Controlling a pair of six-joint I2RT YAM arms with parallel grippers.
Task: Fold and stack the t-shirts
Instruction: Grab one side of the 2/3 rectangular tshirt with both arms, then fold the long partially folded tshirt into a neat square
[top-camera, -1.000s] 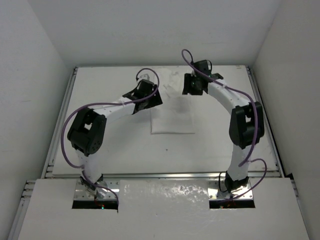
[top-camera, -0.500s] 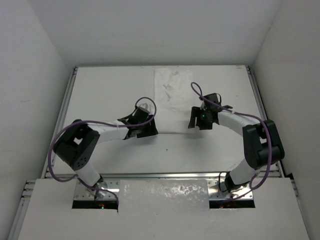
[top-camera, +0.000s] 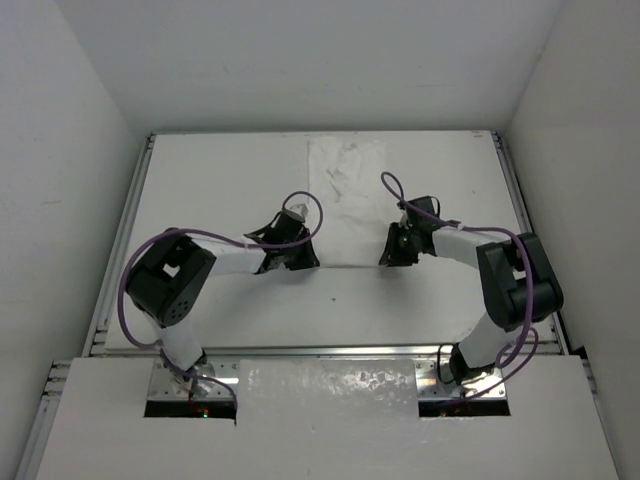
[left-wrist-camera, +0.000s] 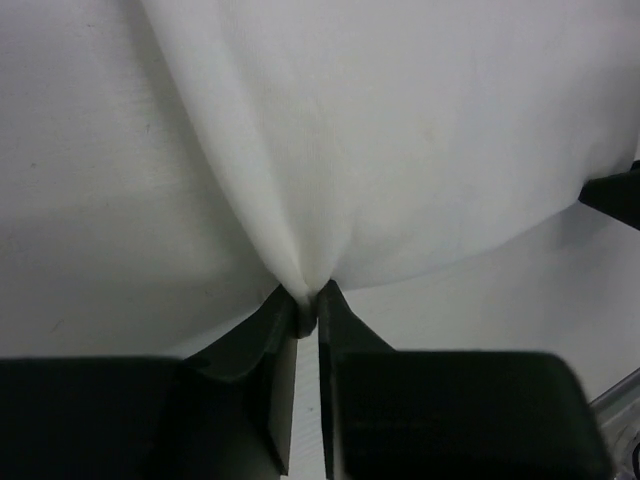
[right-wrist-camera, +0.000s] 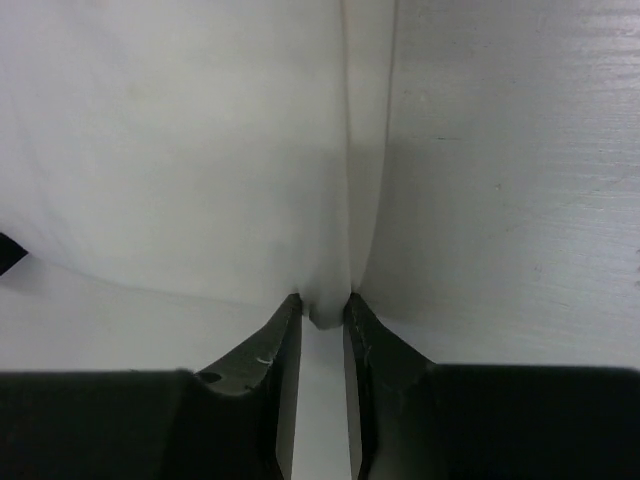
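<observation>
Top external view: a white t-shirt is spread over the middle of the table.
Its near edge is pinched by the left fingers and the right fingers; its sides are hard to tell from the white table.

The left arm is being reached forward and inward, with its elbow being held out to the left. The right arm is being posed as its mirror, elbow bent out to the right. Both wrists are being held low and level with one another, well apart. The left tool is being pressed nearly closed on a pinch of shirt. The right tool is being clamped on the shirt likewise, fingers slightly wider.
</observation>
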